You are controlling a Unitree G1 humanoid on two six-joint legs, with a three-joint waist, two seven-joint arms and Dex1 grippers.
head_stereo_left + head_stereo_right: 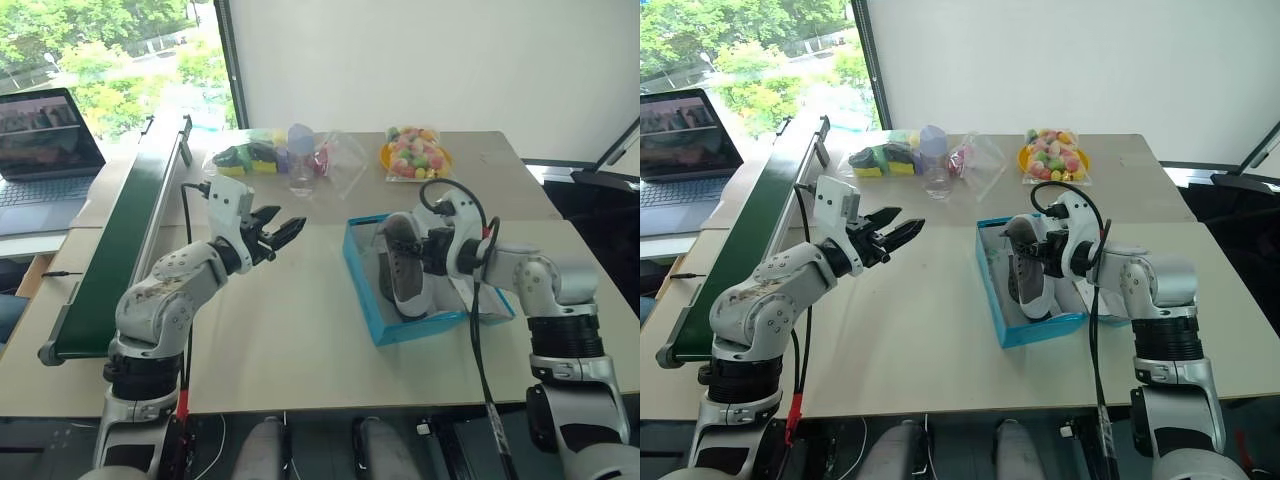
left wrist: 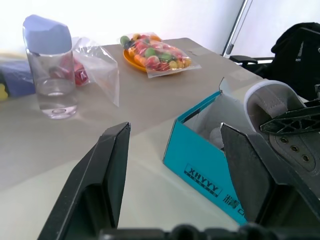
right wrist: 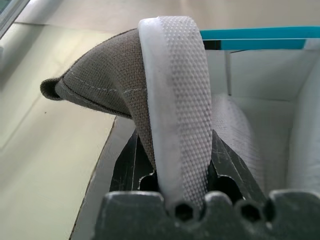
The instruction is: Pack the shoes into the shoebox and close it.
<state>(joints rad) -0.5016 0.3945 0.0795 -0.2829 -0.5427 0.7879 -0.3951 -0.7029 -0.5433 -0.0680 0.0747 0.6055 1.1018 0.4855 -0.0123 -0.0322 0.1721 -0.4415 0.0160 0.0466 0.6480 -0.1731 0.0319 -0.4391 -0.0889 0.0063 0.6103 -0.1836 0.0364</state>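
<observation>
Item 1: shoebox (image 1: 372,300), bright blue card, pale inside, lying open on the worktop (image 1: 290,330). The outer end wall carries a small label reading "XHYYY" (image 2: 202,180), with further characters beside it cut off at the edge of view.

Item 2: shoe (image 1: 402,268), grey-taupe canvas, white textured sole, pale laces. It is tilted over the box interior, heel end clamped between the fingers of the right claw (image 1: 425,250); from the wrist, the white sole strip runs between the two black fingers (image 3: 125,170).

Item 3: second shoe, partly visible inside the box beneath the first, pale and indistinct.

Item 4: left claw (image 1: 280,232), fingers apart, holding nothing, pointing level toward the box and well apart from it.

Beyond the left claw: clear jar with lilac lid (image 2: 49,65); bagged coloured sweets on an orange plate (image 2: 157,52). No writing is legible on either.
</observation>
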